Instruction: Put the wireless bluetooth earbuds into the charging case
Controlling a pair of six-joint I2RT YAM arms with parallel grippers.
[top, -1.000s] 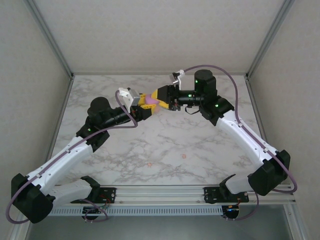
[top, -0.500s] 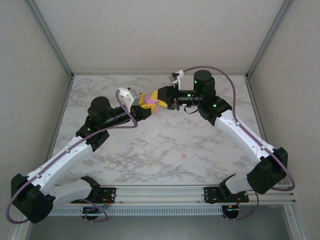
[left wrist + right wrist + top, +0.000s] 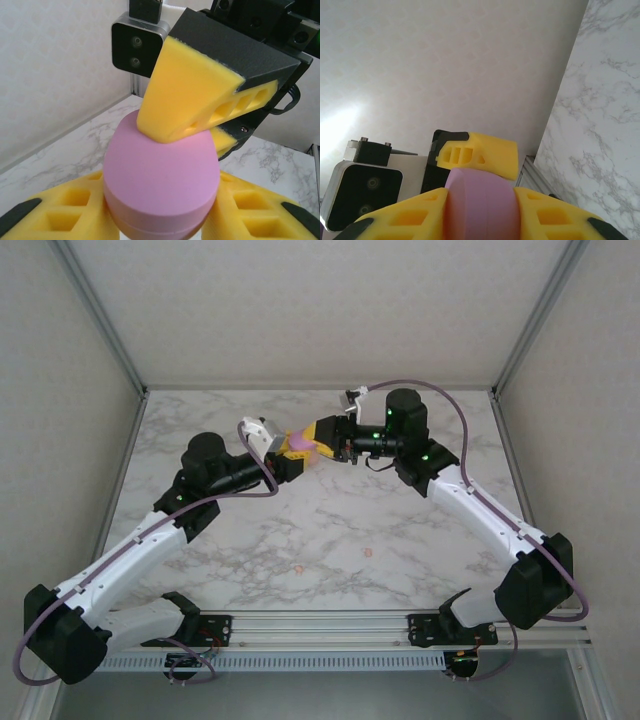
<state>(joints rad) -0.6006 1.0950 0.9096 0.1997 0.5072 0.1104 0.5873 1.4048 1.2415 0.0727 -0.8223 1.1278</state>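
Two tiny orange-pink earbuds [image 3: 368, 552] are lying loose on the white marble-look tabletop [image 3: 250, 530], toward the near edge and roughly mid-width. One sits a bit right of centre; the second bud [image 3: 297, 568] is a little left of it and slightly closer to the near edge. They're apart from each other, nothing is touching them, and honestly they're too small in the overhead view to make out any shape.

Well away from them, up in the air over the far-middle part of the tabletop, is the pink-lilac oval charging case [image 3: 299, 444]. A seam runs around it and the lid looks closed.

Both arms have hold of it. The left tool [image 3: 290, 451] comes in from the left edge side; in its own wrist view its yellow foam fingers [image 3: 65, 212] are pressed against either side of the case [image 3: 160, 175], so it's closed onto it. The right tool [image 3: 322, 432] reaches in from the right edge side. From the left wrist camera one of the right tool's yellow foam fingers [image 3: 195, 95] rests on top of the case, with the other tucked behind. In the right wrist view those fingers [image 3: 555, 215] hug the case [image 3: 479, 200] on both sides with no gap, so that one's clamped on too.
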